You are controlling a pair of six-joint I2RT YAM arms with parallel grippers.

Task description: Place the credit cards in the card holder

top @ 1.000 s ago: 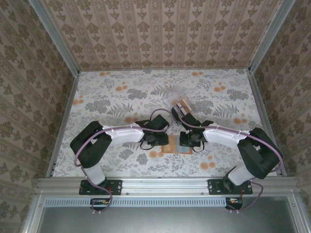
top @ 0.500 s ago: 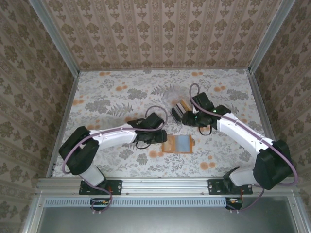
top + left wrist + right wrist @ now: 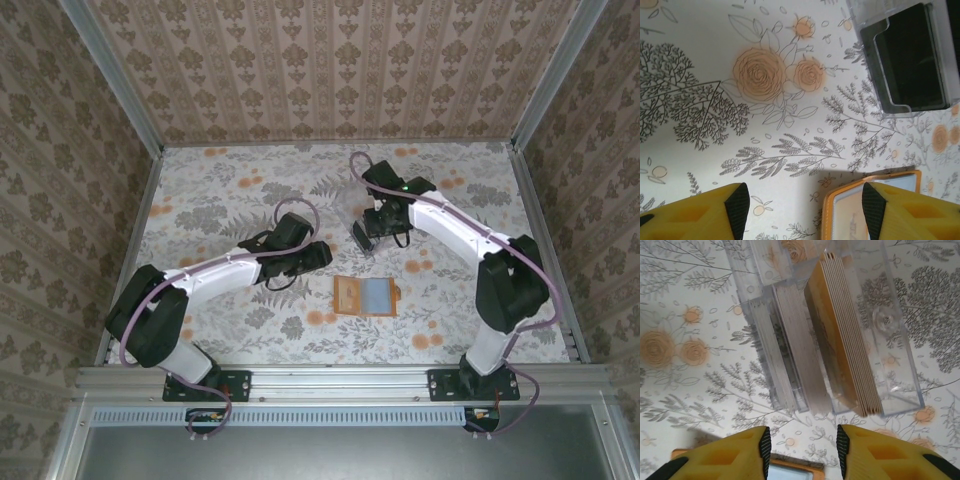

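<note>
The orange card holder (image 3: 345,296) lies flat on the table in front of both arms, with a light grey credit card (image 3: 378,296) on it. Its corner (image 3: 826,215) and that card (image 3: 847,220) show between my left gripper's (image 3: 805,210) open, empty fingers. That left gripper (image 3: 318,254) hangs just left of and behind the holder. My right gripper (image 3: 378,222) hovers open over the clear box, where yellowish cards (image 3: 840,335) and pale grey cards (image 3: 790,350) stand on edge ahead of its fingers (image 3: 802,446). The holder's edge (image 3: 795,465) sits under them.
The clear plastic box (image 3: 362,222) stands behind the holder; its wall (image 3: 900,355) rises around the card stacks. A black card (image 3: 910,55) lies in one of its sections. The floral tablecloth (image 3: 220,200) is fenced by metal rails and patterned walls.
Both grippers left the card holder and opened. The right arm swung back to the clear box. The left arm rose and moved slightly forward.
</note>
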